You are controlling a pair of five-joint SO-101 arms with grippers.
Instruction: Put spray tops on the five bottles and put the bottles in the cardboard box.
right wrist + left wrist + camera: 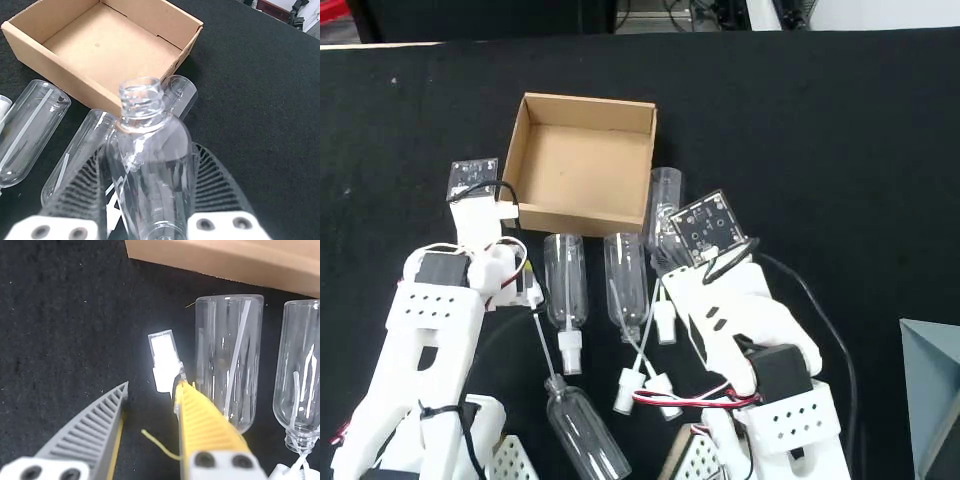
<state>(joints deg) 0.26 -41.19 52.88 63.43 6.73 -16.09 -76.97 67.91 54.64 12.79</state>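
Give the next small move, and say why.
Probably ease the left gripper forward and shut it on the spray top: the top lies just at its open fingertips, and the right gripper holds a bottle whose neck is bare.

Empty open cardboard box (585,165), two clear bottles (565,280) lying side by side just beside its near wall, bases toward it, capless bottle (150,175) clamped in right gripper's (152,146) jaws, white spray tops (625,390) beyond the bottles' necks
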